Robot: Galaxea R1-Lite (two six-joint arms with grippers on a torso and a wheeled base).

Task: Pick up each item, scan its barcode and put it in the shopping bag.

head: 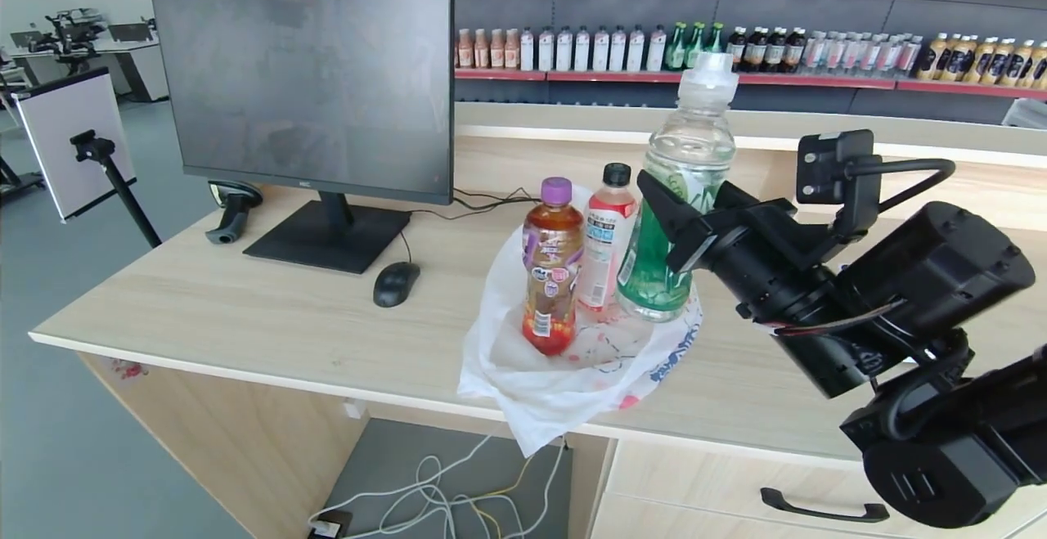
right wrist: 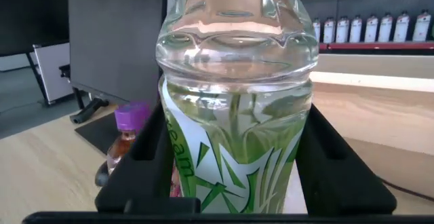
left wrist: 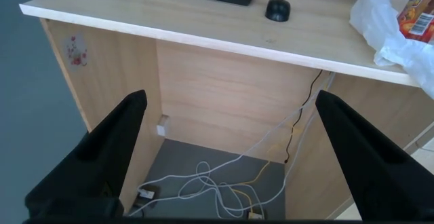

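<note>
Drink shelves [head: 572,75] backed a pale wooden counter [head: 245,310]. The left gripper [left wrist: 230,102] hung spread wide before its front. On top stood a monitor [head: 303,89], a mouse [head: 396,283], and a white bag [head: 556,392] holding a purple-capped bottle [head: 552,269] and a pink-labelled bottle [head: 607,236]; above the bag was a green-labelled bottle [head: 687,154], which the right gripper [head: 671,224] pinched. Their label print was illegible.

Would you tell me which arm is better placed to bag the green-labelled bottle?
Right: the right gripper clasps the bottle at the bag; the left gripper hangs open before the desk.
</note>
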